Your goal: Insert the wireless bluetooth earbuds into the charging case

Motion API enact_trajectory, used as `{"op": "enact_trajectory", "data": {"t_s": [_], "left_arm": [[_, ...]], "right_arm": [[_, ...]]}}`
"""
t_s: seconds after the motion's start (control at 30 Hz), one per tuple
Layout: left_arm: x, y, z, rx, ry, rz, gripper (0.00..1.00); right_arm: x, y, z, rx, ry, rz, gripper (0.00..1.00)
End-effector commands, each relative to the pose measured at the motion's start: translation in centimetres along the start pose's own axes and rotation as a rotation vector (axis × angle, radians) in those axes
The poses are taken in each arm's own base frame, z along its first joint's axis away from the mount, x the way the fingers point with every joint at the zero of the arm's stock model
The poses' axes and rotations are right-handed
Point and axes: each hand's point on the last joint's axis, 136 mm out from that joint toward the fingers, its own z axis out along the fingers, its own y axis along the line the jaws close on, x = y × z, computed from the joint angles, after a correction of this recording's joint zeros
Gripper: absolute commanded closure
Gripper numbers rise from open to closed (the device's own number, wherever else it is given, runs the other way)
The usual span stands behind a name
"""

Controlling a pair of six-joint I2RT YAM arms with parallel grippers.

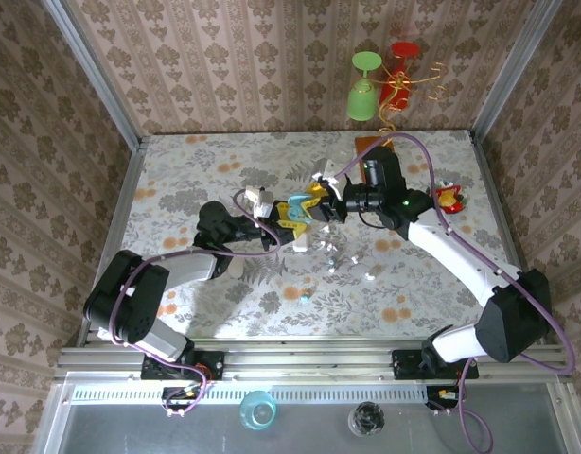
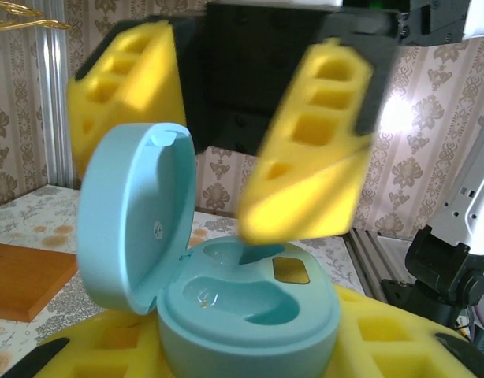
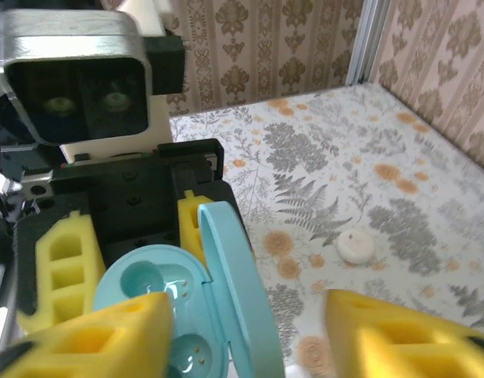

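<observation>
progress: early, no bud seated | left gripper (image 2: pixel 242 356) clamped on open teal charging case (image 2: pixel 250 315) above table (image 1: pixel 177 180) centre | right gripper (image 3: pixel 246 340) fingers apart over it | wells look empty | small teal earbud loose toward near edge | left: seat buds, shut lid

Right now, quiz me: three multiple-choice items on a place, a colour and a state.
1. Where is the teal pebble-shaped plastic charging case? A on the floor; B held in the left gripper; C on a plate.
2. What colour is the small round disc on the floral table? A white; B red; C black.
3. The case's lid is: A shut; B open; C detached.
B, yellow foam fingers flank it; A, pale against the pattern; B, swung up on its hinge.
</observation>
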Motion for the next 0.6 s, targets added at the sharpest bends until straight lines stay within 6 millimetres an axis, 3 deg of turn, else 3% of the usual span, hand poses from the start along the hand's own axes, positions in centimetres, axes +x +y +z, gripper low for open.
{"op": "enact_trajectory", "data": {"t_s": [0.0,0.2,0.3,0.43,0.57], "left_arm": [[-0.6,0.5,-0.4,-0.029,-0.029,0.065,0.60],[-1.0,1.8,-1.3,-0.114,-0.049,0.080,0.60],[-1.3,1.9,-1.4,-0.124,-0.053,0.096,0.60],[-1.5,2.2,-1.7,-0.138,-0.057,0.113,0.60],[-1.6,2.6,-2.1,-0.150,-0.057,0.115,0.60]], "right_arm": [[-2.6,0.3,-1.8,0.036,-0.092,-0.006,0.34],[-3.1,0.4,-5.1,0.154,-0.198,0.034,0.25],[-2.0,-1.2,-7.2,0.274,-0.253,0.144,0.23],[2.1,-3.6,-9.2,0.450,-0.231,0.371,0.23],[8.4,-4.9,-9.5,0.573,-0.064,0.660,0.26]]}}
